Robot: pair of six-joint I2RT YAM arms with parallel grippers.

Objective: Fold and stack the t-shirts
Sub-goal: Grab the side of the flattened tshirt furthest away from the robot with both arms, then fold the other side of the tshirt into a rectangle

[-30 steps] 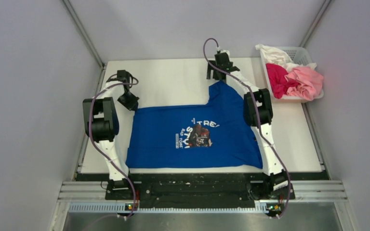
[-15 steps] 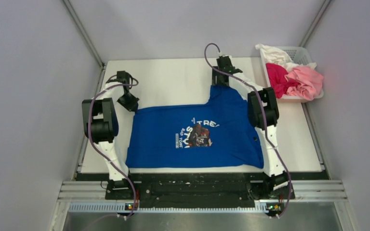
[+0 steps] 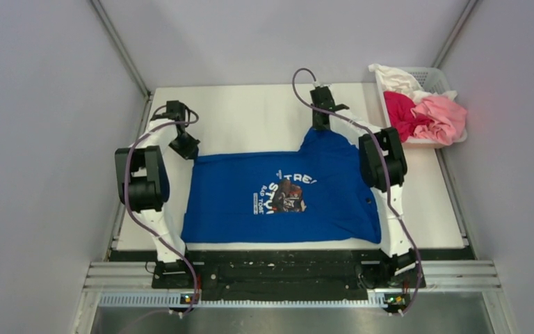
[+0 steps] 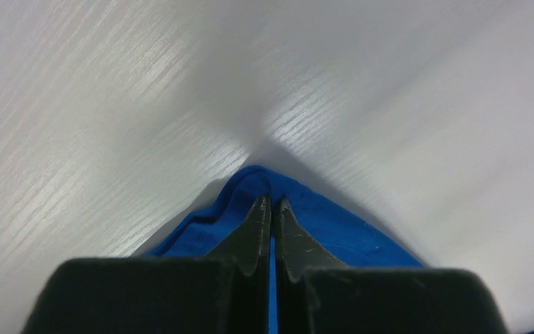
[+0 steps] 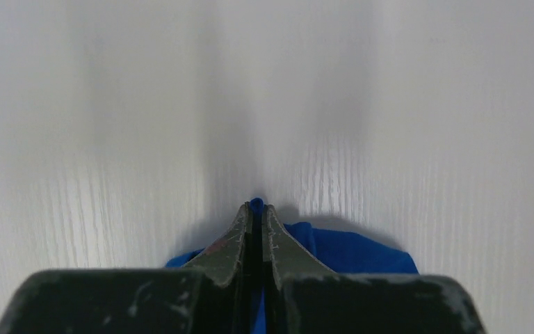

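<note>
Blue tee (image 3: pixel 278 198) lies by the near edge, left gripper (image 4: pixel 271 205) and right gripper (image 5: pixel 256 209) each clamped on a far corner; I judge I'm flattening it, next pulling the far edge toward the near edge, more with the right gripper.

A: Tee count?
B: Four visible; one blue tee (image 3: pixel 278 198) spread out; three bunched together: one magenta tee (image 3: pixel 398 115), one pale pink tee (image 3: pixel 443 117), one white tee (image 3: pixel 391 74); pile too crumpled to count past that.
A: Containers, surfaces?
B: One basket (image 3: pixel 437 76); one table (image 3: pixel 250 115).
A: Hardware?
B: Two arms: left arm (image 3: pixel 142 182), right arm (image 3: pixel 382 161); two grippers: left gripper (image 4: pixel 272 205), right gripper (image 5: pixel 256 209); two fingers (image 4: pixel 257 226) each, four total.
</note>
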